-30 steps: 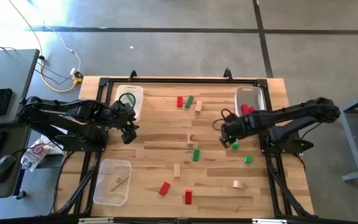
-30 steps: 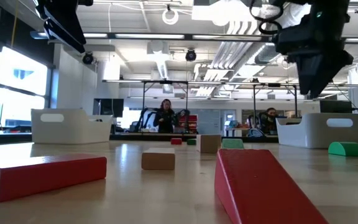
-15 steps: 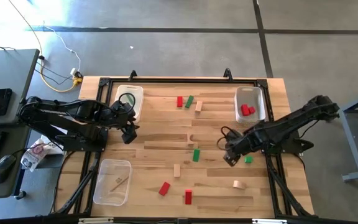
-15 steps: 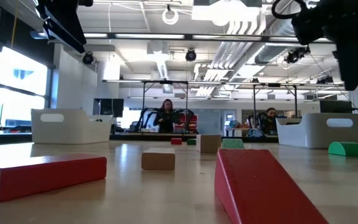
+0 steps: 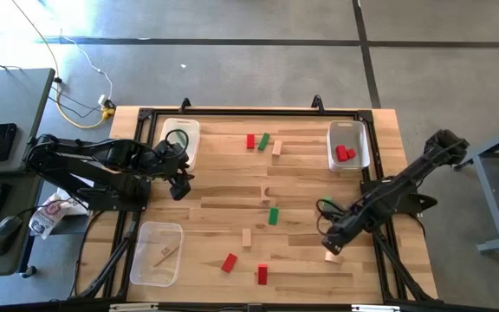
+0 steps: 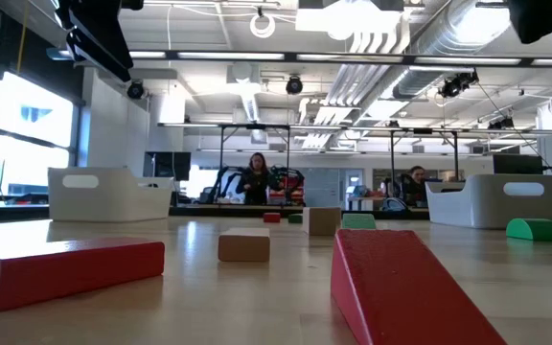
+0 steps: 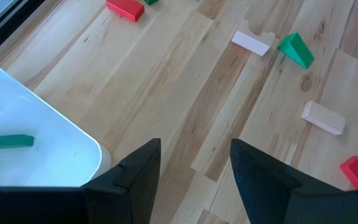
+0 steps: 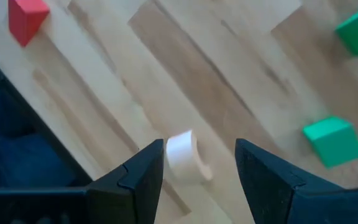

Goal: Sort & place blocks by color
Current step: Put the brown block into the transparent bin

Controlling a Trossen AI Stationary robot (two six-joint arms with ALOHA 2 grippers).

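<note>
Red blocks (image 5: 229,262), green blocks (image 5: 273,215) and plain light-wood blocks (image 5: 246,237) are seen on a pale striped wood table (image 5: 215,195). White bins (image 5: 346,130) and dark arms (image 5: 93,165) are shown.

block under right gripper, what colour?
Plain light wood: the arch block between the open right gripper fingers, clearest in the right wrist view.

Right arm: extended diagonally toward the near right part of the surface, right claw (image 5: 330,243) low, fingers (image 8: 143,174) parted, nothing between them. Left arm: folded at the left edge, left claw (image 5: 180,185) fingers (image 7: 135,177) parted, empty.
</note>
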